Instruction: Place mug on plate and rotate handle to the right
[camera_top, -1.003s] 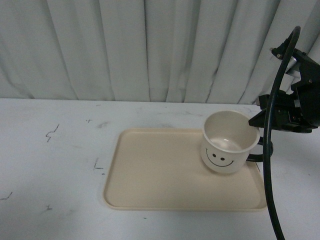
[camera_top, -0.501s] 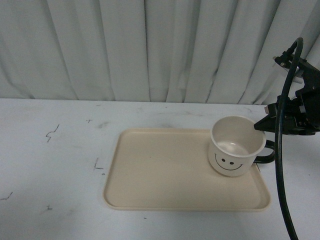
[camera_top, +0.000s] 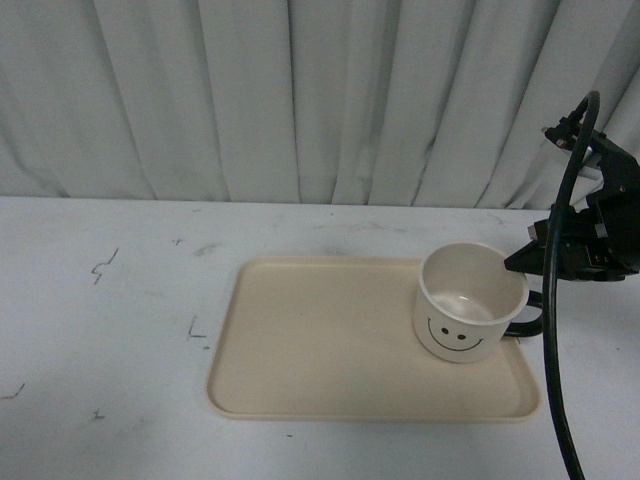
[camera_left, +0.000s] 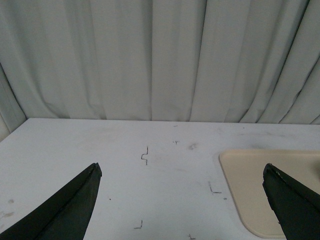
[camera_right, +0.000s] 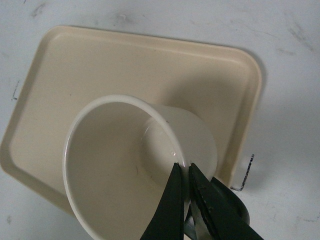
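The cream-white mug (camera_top: 468, 300) is tilted low over the right end of the beige plate (camera_top: 330, 340), smiley face toward me. Its black handle (camera_top: 531, 313) points right, over the plate's right rim. My right gripper (camera_top: 520, 262) is shut on the mug's rim at the right side. In the right wrist view the black fingers (camera_right: 172, 200) pinch the mug (camera_right: 115, 165) wall, one inside and one outside, above the plate (camera_right: 100, 65). My left gripper (camera_left: 182, 200) is open and empty over the bare table, left of the plate (camera_left: 265, 185).
The white table (camera_top: 110, 330) carries small black pen marks (camera_top: 103, 265) left of the plate. A grey curtain (camera_top: 300, 100) hangs along the back edge. A black cable (camera_top: 550, 330) loops down from the right arm at the right edge.
The mug has come down and shifted slightly right, from tilted and lifted to still tilted but low over the plate's right end. The right gripper came down with it.
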